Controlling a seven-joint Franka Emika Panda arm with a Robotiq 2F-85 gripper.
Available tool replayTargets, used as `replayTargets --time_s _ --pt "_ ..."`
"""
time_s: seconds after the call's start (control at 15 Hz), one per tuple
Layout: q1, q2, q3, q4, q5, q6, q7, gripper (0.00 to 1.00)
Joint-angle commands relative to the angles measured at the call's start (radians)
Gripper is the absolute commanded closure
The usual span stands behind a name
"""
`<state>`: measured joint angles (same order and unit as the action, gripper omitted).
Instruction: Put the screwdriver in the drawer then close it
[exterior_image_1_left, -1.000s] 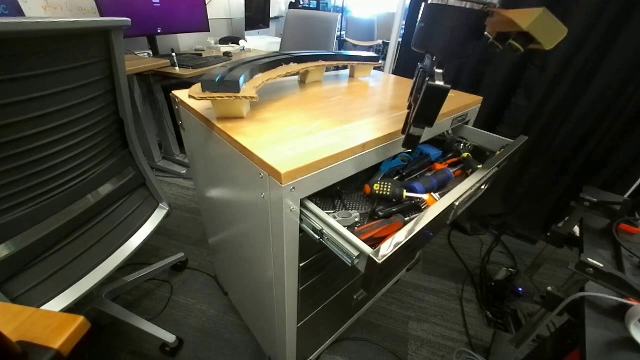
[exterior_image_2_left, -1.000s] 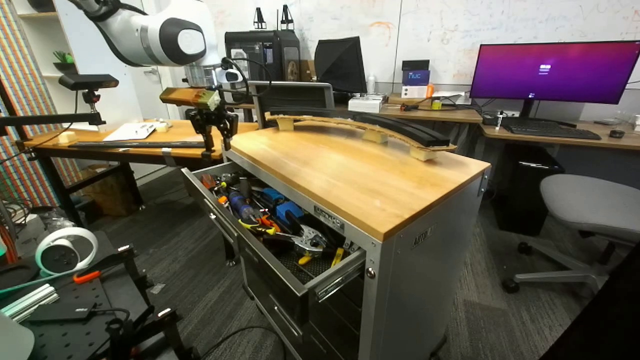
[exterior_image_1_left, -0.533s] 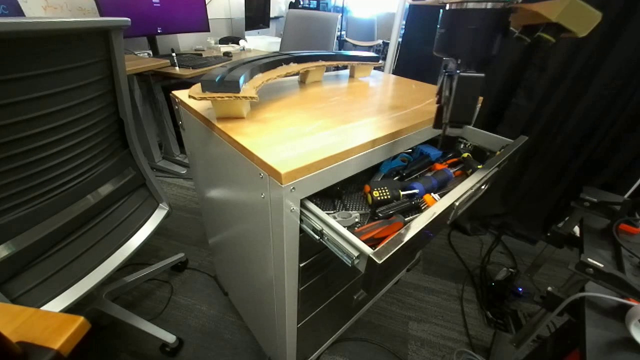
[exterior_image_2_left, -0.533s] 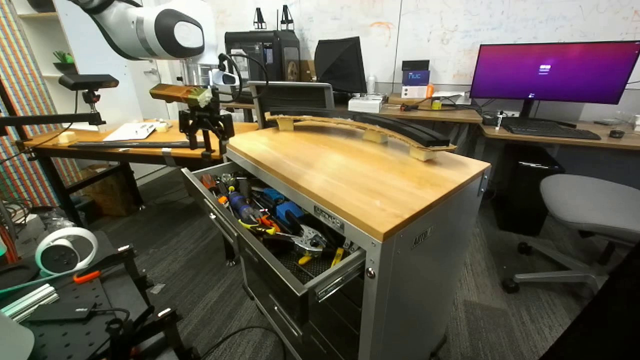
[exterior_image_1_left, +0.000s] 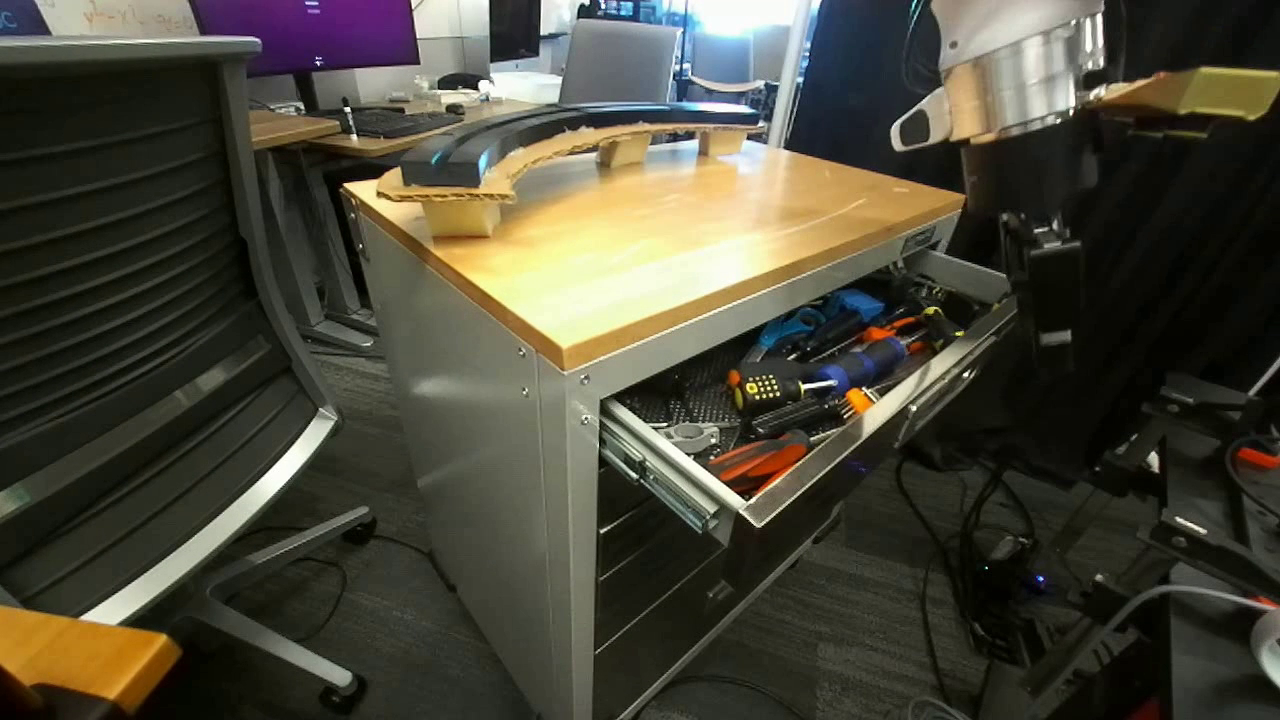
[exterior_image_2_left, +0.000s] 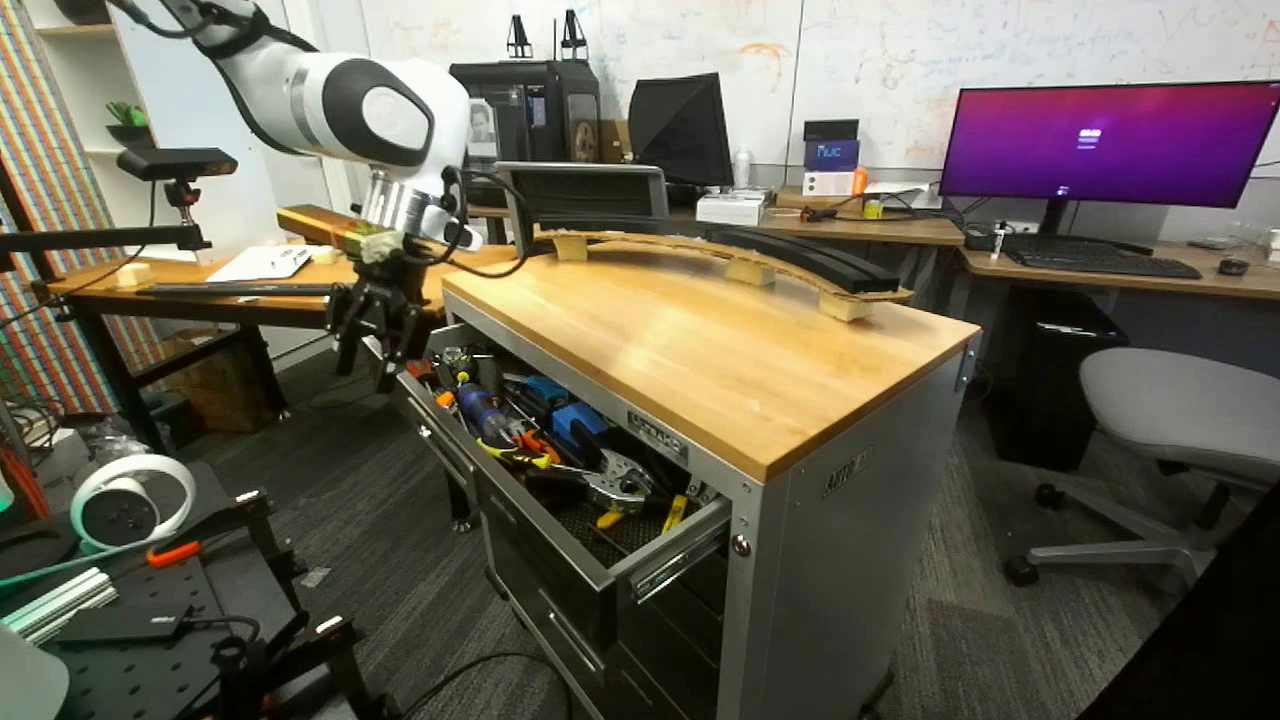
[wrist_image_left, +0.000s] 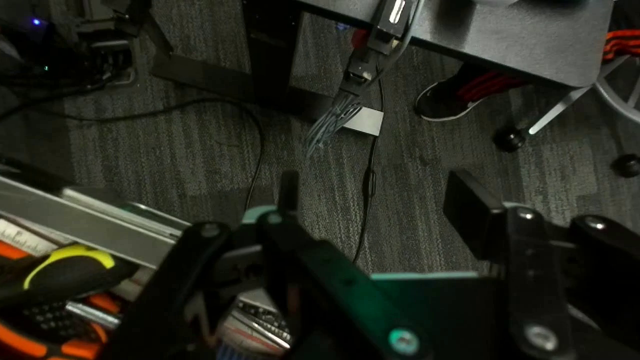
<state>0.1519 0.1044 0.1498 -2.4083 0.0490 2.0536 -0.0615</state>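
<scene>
The stubby black screwdriver (exterior_image_1_left: 768, 393), with pale yellow dots, lies among other tools in the open drawer. The grey drawer shows in both exterior views, with its front rim (exterior_image_1_left: 850, 441) (exterior_image_2_left: 545, 522) pulled well out. My gripper (exterior_image_1_left: 1045, 350) is outside the drawer front, near one end of it. It also shows in an exterior view (exterior_image_2_left: 368, 368), pointing down and hiding the drawer's far front corner. In the wrist view my gripper (wrist_image_left: 375, 205) is open, with only floor between its fingers. The drawer edge (wrist_image_left: 100, 227) lies to its left there.
A curved black rail (exterior_image_1_left: 580, 135) on cardboard and foam blocks stands on the wooden top (exterior_image_1_left: 660, 240). Orange-handled (exterior_image_1_left: 760, 457) and blue tools fill the drawer. A dark table (wrist_image_left: 500, 40), cables and a person's shoe (wrist_image_left: 445, 102) are in the wrist view.
My gripper has moved from above the drawer outward past its front and then lower. The black screwdriver shifted slightly in the drawer, then lay still. The drawer has not moved.
</scene>
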Motion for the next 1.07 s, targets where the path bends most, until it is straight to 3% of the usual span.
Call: replayTargets --time_s 0.0,0.33,0.53,0.73,1.0 --pt "0.003 0.120 0.005 0.019 0.032 0.102 0.030 0.58" --pt "0.029 0.223 0.011 0.059 0.012 0.338 0.110 0.93" --pt "0.038 0.197 0.023 0.072 0.033 0.429 0.161 0.97" --pt "0.038 0.172 0.032 0.094 0.053 0.513 0.192 0.92" --pt "0.064 0.194 0.001 0.092 -0.003 0.681 0.275 0.92"
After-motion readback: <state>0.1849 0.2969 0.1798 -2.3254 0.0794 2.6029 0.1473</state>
